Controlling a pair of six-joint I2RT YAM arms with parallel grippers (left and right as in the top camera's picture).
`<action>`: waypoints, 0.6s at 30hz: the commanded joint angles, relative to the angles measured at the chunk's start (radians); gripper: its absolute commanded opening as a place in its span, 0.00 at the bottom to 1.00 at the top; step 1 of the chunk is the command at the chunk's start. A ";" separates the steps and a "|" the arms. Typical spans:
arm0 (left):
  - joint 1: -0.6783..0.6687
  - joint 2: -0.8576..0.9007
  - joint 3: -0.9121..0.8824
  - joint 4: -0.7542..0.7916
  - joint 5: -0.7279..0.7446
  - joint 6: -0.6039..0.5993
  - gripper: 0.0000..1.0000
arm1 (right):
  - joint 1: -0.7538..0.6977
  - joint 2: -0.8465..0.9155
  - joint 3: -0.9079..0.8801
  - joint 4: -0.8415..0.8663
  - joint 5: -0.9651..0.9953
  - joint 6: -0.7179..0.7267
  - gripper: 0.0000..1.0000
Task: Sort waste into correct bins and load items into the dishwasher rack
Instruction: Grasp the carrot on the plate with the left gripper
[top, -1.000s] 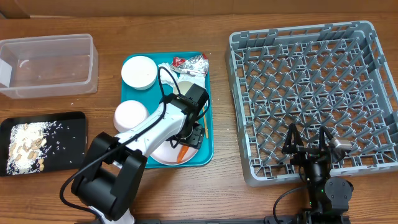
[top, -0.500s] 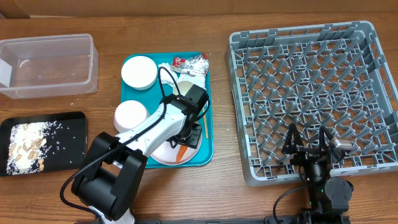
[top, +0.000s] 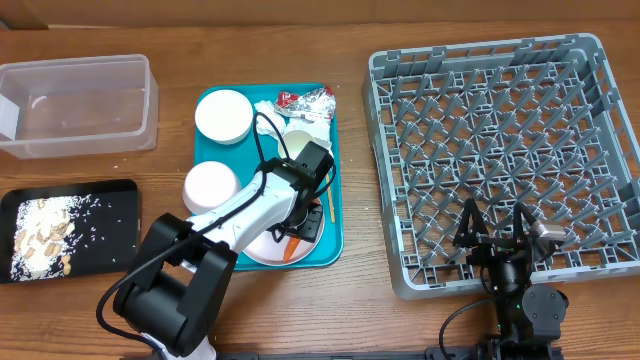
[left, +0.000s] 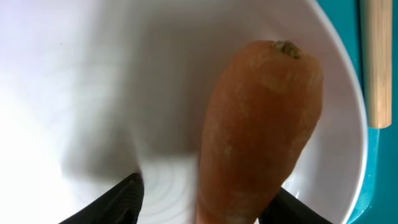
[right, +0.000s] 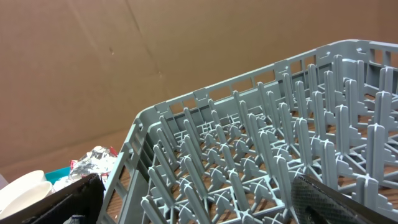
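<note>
The orange carrot (left: 261, 124) (top: 291, 245) lies on the round white plate (left: 93, 93) (top: 262, 245) at the front of the teal tray (top: 335, 235). My left gripper (left: 208, 186) (top: 298, 228) straddles the carrot. Its right finger (left: 292, 208) is against the carrot, and a strip of plate shows between the carrot and the left finger (left: 118, 202). The wooden stick (left: 378, 62) (top: 326, 205) lies beside the plate. My right gripper (top: 497, 240) (right: 199, 199) is open and empty over the front rim of the grey dishwasher rack (top: 500, 150) (right: 249, 155).
Two white bowls (top: 223, 115) (top: 209, 184), a crumpled napkin (top: 270, 110) and the foil wrapper (top: 308, 101) (right: 93, 160) share the teal tray. A clear tub (top: 80, 105) stands at the back left. In front of it a black tray (top: 120, 215) holds beige food bits (top: 40, 240).
The left jaws have narrowed around the carrot. The carrot still lies on the plate. The right arm has not moved.
</note>
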 joint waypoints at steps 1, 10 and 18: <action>0.000 0.022 -0.035 0.008 0.005 0.012 0.55 | -0.006 -0.008 -0.010 0.008 0.000 0.001 1.00; 0.000 0.022 0.005 -0.012 0.005 -0.012 0.20 | -0.006 -0.008 -0.010 0.008 0.000 0.001 1.00; 0.014 0.018 0.097 -0.123 -0.009 -0.060 0.04 | -0.006 -0.008 -0.010 0.008 0.000 0.001 1.00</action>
